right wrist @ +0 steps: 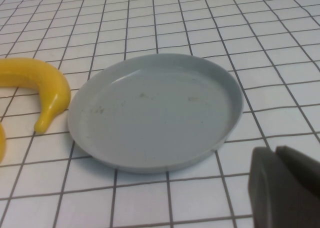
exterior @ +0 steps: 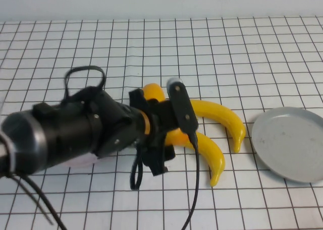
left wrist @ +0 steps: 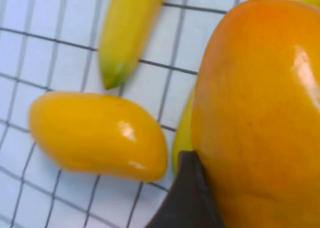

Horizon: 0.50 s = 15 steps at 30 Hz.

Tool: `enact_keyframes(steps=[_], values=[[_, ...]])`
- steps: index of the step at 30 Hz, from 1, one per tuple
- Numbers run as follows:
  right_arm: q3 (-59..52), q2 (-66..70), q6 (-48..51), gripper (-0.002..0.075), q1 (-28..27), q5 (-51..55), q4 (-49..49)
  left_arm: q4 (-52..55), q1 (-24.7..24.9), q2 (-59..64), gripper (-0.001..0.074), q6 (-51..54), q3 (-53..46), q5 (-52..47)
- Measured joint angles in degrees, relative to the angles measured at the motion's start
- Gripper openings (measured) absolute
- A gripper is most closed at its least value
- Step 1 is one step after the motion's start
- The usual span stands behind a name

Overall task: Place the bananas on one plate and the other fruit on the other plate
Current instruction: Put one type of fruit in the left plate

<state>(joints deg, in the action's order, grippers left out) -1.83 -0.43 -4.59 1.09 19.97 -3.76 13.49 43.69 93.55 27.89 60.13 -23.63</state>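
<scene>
Fingers [left wrist: 187, 198] of the left gripper [exterior: 166, 124] stand apart around a plump orange-yellow fruit [left wrist: 260, 118], one dark pad pressing its side; whether the fruit is truly clamped cannot be told. A second orange-yellow fruit [left wrist: 97, 135] lies just beside it on the gridded worktop [exterior: 212, 53], with the greenish tip of a banana [left wrist: 127, 35] close by. From the high view, the left arm reaches across the middle of the worktop, hiding most of the fruit. Two bananas curve out to its right, the far banana [exterior: 224, 119] and the near banana [exterior: 209, 154], side by side. Just right of them sits the grey-blue plate [exterior: 290, 144], nothing on it. A sliver of the pink plate [exterior: 83, 162] appears to show under the left arm. Right gripper [right wrist: 287, 188] hangs near the grey-blue plate's edge, closed, holding nothing.
</scene>
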Motion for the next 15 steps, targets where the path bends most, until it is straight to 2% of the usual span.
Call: enact_keyframes(steps=[2,5,10,12,15], values=[[0.00,0.00,0.00,-0.0015,0.00,0.00,0.00,0.93,-1.49,-2.94,0.0491,-5.93,-0.01,-0.22],[0.00,0.00,0.00,-0.0015,0.00,0.00,0.00,3.52,-6.72,-6.16,0.0491,-16.99,-0.01,-1.94],[0.00,0.00,0.00,-0.0015,0.00,0.00,0.00,7.73,-21.36,-6.30,0.0491,-35.18,-0.01,-5.96],[0.00,0.00,0.00,-0.0015,0.00,0.00,0.00,6.96,-25.73,-5.26,0.0491,-38.12,-0.01,-6.77],[0.00,0.00,0.00,-0.0015,0.00,0.00,0.00,3.98,-29.57,-3.10,0.0491,-38.57,-0.01,-8.03]])
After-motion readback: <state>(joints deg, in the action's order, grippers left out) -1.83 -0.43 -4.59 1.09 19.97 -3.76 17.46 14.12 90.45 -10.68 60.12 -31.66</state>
